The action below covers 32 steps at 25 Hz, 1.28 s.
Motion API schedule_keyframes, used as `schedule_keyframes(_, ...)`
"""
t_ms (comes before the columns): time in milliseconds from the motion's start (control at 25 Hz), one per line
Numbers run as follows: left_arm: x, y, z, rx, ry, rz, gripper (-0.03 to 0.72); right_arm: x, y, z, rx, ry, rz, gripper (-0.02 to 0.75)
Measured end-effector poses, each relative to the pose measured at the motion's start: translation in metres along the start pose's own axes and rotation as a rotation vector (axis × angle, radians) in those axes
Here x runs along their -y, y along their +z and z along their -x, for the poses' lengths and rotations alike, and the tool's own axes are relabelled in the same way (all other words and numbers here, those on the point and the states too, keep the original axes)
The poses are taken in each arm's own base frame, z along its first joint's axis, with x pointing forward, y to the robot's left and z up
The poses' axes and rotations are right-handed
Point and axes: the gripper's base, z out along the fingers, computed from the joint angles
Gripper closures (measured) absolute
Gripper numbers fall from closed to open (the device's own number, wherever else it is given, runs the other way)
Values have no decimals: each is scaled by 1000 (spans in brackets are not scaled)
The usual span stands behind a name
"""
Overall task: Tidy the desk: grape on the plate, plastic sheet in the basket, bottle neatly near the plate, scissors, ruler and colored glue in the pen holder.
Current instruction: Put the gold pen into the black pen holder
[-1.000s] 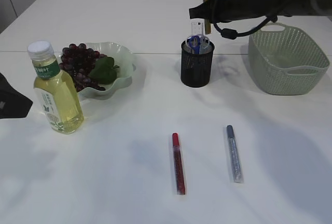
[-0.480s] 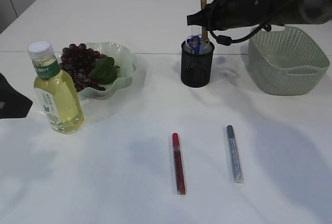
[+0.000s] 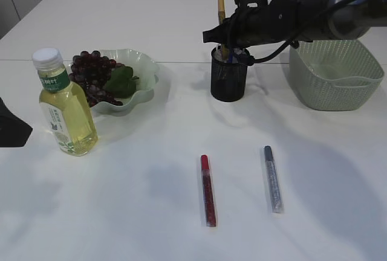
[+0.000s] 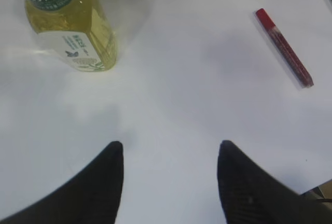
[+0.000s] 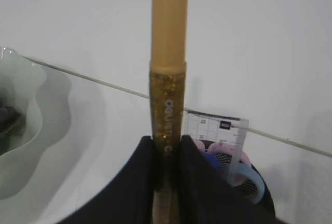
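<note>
My right gripper (image 3: 225, 36) (image 5: 166, 146) is shut on a gold glitter glue (image 3: 221, 7) (image 5: 168, 79), held upright over the black mesh pen holder (image 3: 228, 83); its lower end reaches the holder's mouth. The ruler (image 5: 215, 128) and scissors (image 5: 231, 164) stand in the holder. A red glue (image 3: 208, 190) (image 4: 284, 47) and a silver glue (image 3: 273, 179) lie on the table in front. The grape (image 3: 91, 75) rests on the plate (image 3: 144, 67), and the bottle (image 3: 63, 107) (image 4: 72, 22) stands beside it. My left gripper (image 4: 170, 149) hovers open above bare table. I cannot make out the plastic sheet.
A green basket (image 3: 335, 74) stands at the right, close to the pen holder and under my right arm. The white table's far edge runs behind the holder.
My right arm has swung left and down with the gold glue, bringing it lower over the holder's mouth. The left gripper stays as it was.
</note>
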Motion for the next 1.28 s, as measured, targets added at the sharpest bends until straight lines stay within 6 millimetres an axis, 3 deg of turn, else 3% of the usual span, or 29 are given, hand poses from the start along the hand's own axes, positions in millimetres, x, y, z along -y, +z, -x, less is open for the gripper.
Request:
schedule_keyframes(480, -1, 0, -6, -61, -2, 11, 264, 0, 4, -4, -10, -56, -4, 590)
schedule_keyframes(800, -1, 0, -7, -81, -2, 15, 264, 0, 4, -3, 10, -81, -9, 407)
schedule_keyframes(960, -1, 0, -7, -82, -2, 15, 265, 0, 3, -5, -31, -82, 1, 381)
schedule_keyframes(1080, -1, 0, -7, -82, -2, 15, 265, -2, -6, -2, -80, -83, 16, 380)
schedule_keyframes(1280, -1, 0, -8, -83, -2, 15, 266, -7, -44, 22, -247, -90, 76, 379)
